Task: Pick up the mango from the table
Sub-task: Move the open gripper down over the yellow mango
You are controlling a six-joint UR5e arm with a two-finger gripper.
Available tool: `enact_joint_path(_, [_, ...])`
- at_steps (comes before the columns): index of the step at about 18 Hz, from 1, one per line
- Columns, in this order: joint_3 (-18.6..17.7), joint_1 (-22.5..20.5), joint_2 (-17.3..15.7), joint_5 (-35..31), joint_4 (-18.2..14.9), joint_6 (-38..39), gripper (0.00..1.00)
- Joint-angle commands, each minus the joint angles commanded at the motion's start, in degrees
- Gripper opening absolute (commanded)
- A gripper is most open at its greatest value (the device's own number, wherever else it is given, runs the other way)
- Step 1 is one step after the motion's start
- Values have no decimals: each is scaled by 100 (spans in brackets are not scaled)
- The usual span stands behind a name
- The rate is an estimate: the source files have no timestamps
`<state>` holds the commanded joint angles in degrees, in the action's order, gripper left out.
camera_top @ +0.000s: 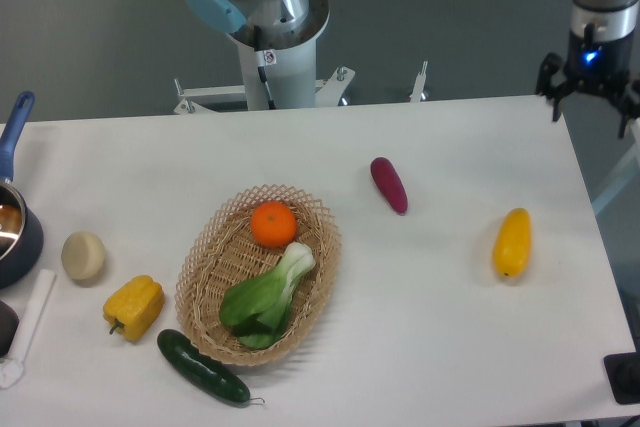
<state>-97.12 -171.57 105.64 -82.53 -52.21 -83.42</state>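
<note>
We see a woven basket [196, 277] sitting a little left of centre on the white worktop [450, 347]. Inside it, an orange [273, 224] rests at the far end, touching the pale stalk of a bok choy [264, 294] whose green leaves fill the near part of the basket. Just outside the basket's near rim lies a dark green cucumber [202, 367], touching or almost touching the wicker. To the left of the basket we find a yellow bell pepper [133, 307] and, beyond it, a pale round item [83, 255] that we cannot name with certainty. At the left edge a dark pot [14, 237] with a blue handle is partly cut off; we can make out a brownish interior but not what it holds.

The mango [512, 242] lies on the right part of the worktop, near the right edge, lengthwise roughly front to back, with nothing touching it. A purple eggplant [389, 184] lies well apart from it, toward the centre.

The end effector [590, 97] hangs at the far right corner of the worktop, well beyond the mango and holding nothing. Its dark fingers [549, 82] stand spread apart.
</note>
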Motion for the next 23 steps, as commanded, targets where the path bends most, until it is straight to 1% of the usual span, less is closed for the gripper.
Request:
enact_joint_path(5, [87, 255, 395, 53, 18, 800, 100])
enact_joint_path(7, [271, 282, 623, 105, 79, 993, 100])
enact_joint_path(8, [307, 282, 711, 192, 88, 1055, 100])
enact_joint_path(11, [325, 291, 923, 439, 132, 1073, 100])
enact_joint_path(14, [325, 369, 1063, 466, 211, 1082, 100])
enact_joint_path(17, [386, 492, 1265, 466, 369, 1170, 100])
enact_joint_path(23, [763, 642, 1731, 448, 378, 1276, 100])
